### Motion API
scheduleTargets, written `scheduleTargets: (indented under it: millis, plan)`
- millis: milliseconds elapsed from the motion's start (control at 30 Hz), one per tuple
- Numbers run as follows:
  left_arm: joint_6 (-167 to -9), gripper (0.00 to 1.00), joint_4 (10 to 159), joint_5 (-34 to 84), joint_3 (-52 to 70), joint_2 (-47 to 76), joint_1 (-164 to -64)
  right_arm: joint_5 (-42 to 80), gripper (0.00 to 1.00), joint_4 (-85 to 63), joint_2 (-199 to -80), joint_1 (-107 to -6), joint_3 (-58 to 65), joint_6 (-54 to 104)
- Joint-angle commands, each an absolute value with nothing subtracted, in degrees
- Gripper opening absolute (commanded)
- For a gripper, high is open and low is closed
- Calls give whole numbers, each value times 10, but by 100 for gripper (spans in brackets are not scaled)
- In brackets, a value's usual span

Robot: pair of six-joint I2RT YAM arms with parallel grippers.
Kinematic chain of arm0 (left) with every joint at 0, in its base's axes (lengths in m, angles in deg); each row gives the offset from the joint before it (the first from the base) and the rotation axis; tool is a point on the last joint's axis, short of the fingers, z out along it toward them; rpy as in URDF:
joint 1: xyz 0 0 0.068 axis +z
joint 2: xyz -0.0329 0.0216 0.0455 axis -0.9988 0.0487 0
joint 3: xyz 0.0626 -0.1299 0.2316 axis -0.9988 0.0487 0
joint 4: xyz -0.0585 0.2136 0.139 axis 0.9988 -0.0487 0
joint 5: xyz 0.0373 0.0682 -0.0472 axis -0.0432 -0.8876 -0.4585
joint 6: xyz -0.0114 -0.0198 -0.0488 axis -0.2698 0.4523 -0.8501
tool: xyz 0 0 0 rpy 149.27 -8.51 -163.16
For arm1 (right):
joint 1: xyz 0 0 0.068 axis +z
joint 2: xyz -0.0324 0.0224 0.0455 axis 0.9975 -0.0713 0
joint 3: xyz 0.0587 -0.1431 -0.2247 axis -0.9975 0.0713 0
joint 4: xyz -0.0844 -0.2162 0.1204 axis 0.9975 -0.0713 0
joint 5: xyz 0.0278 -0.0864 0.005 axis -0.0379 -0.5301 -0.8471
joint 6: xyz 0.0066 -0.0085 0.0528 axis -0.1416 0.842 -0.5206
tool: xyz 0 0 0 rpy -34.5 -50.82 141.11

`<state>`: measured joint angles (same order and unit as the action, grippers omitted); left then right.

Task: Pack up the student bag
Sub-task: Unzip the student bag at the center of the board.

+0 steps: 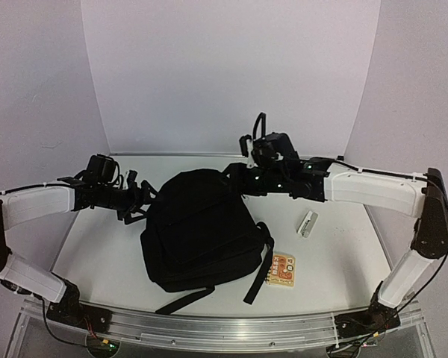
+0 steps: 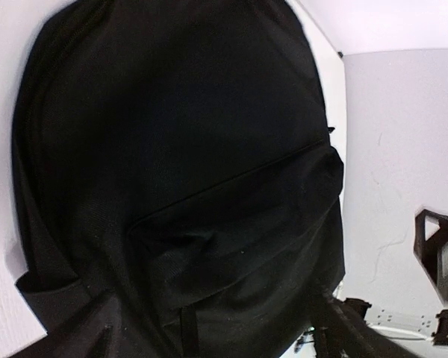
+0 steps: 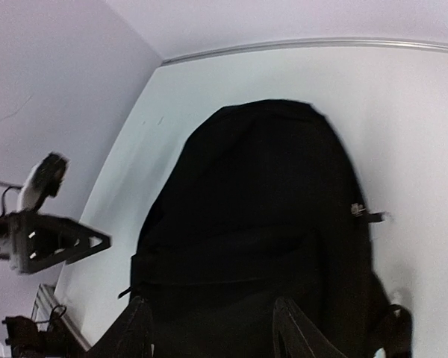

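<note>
- Right gripper (image 1: 235, 176): fingers (image 3: 138, 332) half open, poised over the upper end of the student bag (image 1: 198, 231); its own camera shows only the two fingertips at the lower edge, the rest cut off
- Left gripper (image 1: 134, 200): prongs forked apart in the overhead view, just beside the bag's upper left edge; whether they touch the fabric cannot be told, and in its own camera the fingers are lost, black against black
- The student bag: large, soft, black backpack lying flat at the middle of the table (image 1: 343, 261), rounded top toward the far wall, base toward the arm mounts, front face up
- Same, from the left wrist (image 2: 179, 186): fills most of the frame, with its lower end cut off
- Front pocket (image 2: 231, 246): curved seam across the lower half, fabric sagging slightly; the zip line is hard to trace in the dark cloth
- Zip pull (image 3: 358, 211): small pale tab at the bag's side, blurred
- Shoulder straps (image 1: 258, 261): one loops out on the right, another trails from the base toward the near edge; their upper ends are hidden beneath the bag
- Small white-and-grey oblong (image 1: 308, 224): on the table to the right of the bag, apart from it; too small to identify
- Orange printed card or box (image 1: 281, 270): just beside the right strap, print unreadable
</note>
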<state>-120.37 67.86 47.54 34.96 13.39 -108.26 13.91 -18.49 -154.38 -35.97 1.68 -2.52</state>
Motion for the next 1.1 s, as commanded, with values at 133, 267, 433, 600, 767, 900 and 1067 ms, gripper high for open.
scheduleTargets:
  millis: [133, 267, 433, 600, 767, 900, 1067]
  plan:
    - [-1233, 68, 779, 550, 372, 216, -1083, 178, 42, -209, -1669, -262, -86, -64]
    - [-1231, 62, 792, 545, 378, 236, -1082, 197, 41, -208, -1735, -234, -138, -62]
    - [-1243, 45, 841, 553, 384, 264, -1083, 187, 43, -209, -1788, -222, -185, -52]
    - [-1254, 20, 878, 567, 387, 295, -1083, 195, 43, -208, -1826, -221, -207, -63]
    - [-1284, 0, 944, 589, 408, 295, -1083, 211, 43, -196, -1850, -221, -217, -108]
    - [-1302, 0, 980, 592, 426, 263, -1085, 215, 43, -174, -1859, -221, -214, -145]
    - [-1300, 0, 963, 590, 429, 234, -1086, 231, 44, -131, -1867, -221, -211, -174]
